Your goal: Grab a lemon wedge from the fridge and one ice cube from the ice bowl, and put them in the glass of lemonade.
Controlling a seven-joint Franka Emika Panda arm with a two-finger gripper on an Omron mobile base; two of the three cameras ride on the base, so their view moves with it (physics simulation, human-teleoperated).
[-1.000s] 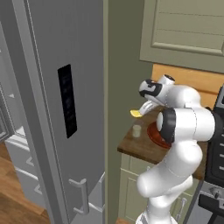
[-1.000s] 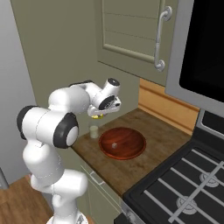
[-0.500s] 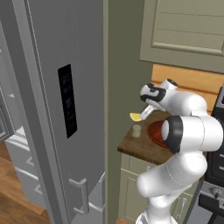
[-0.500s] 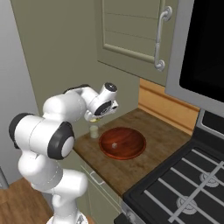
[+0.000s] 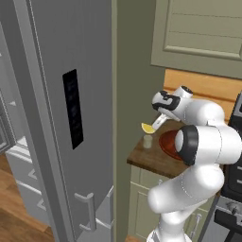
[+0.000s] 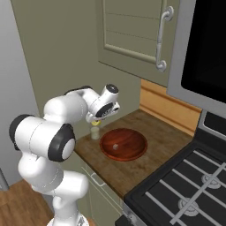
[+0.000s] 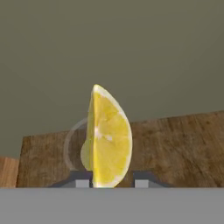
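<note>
The lemon wedge [image 7: 109, 140] stands upright between the two fingertips [image 7: 82, 179] of my gripper [image 7: 111, 180], which is shut on it. In the left base view the lemon wedge [image 5: 148, 127] hangs just above the glass of lemonade [image 5: 148, 141] with the gripper [image 5: 155, 124] right over it. From the other side, the gripper [image 6: 95, 122] holds the lemon wedge [image 6: 95, 124] over the glass of lemonade [image 6: 95, 133], which stands left of the ice bowl [image 6: 123, 144]. The glass of lemonade [image 7: 72, 148] shows behind the wedge. The grey fridge [image 5: 71, 118] rises at the left.
The wooden counter [image 6: 159, 150] ends close to the glass at its left edge. A beige wall cabinet [image 6: 132, 39] hangs above it. A black stove top [image 6: 185, 190] lies to the right of the bowl, with a microwave [image 6: 203, 53] above.
The arm's elbow has dropped slightly and the gripper has carried the wedge a little lower, closer to the glass's rim.
</note>
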